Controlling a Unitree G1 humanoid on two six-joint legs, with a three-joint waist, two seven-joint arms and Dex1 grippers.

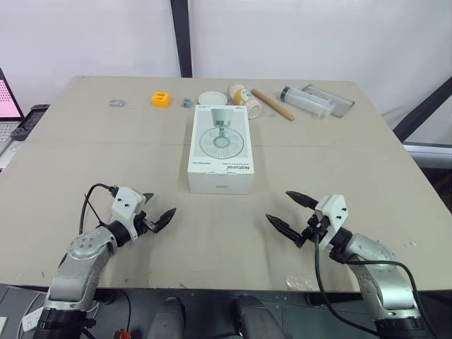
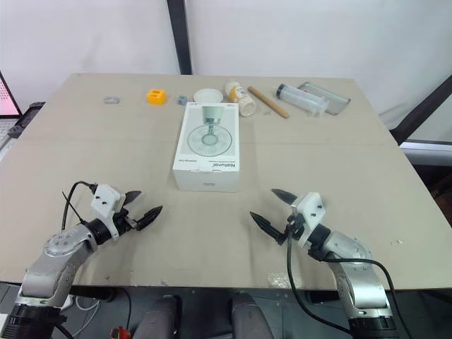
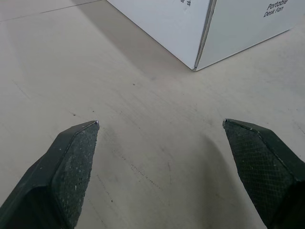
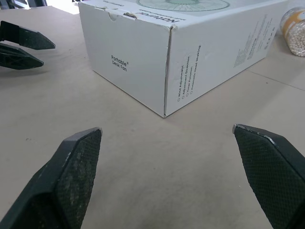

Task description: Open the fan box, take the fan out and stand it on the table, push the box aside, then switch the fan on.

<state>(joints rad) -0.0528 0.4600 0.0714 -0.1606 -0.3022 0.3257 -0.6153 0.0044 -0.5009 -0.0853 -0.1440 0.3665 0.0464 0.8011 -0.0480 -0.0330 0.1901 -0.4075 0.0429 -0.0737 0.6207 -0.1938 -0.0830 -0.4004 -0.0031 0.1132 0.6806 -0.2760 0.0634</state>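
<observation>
Left eye view: closed fan box [image 1: 220, 150] central; jar [image 1: 244, 99], stick [image 1: 272, 104], syringe [image 1: 305, 100] behind; left fingers [image 1: 166, 217], right fingers [image 1: 281, 226] apart.

You face a beige table [image 1: 92, 162]; beyond its far edge stands a white backdrop [image 1: 318, 35], split by a dark upright post [image 1: 181, 35]. At far left a laptop [image 1: 6, 99] glows pink. A dark slanted bar [image 1: 424, 109] crosses at far right.
</observation>
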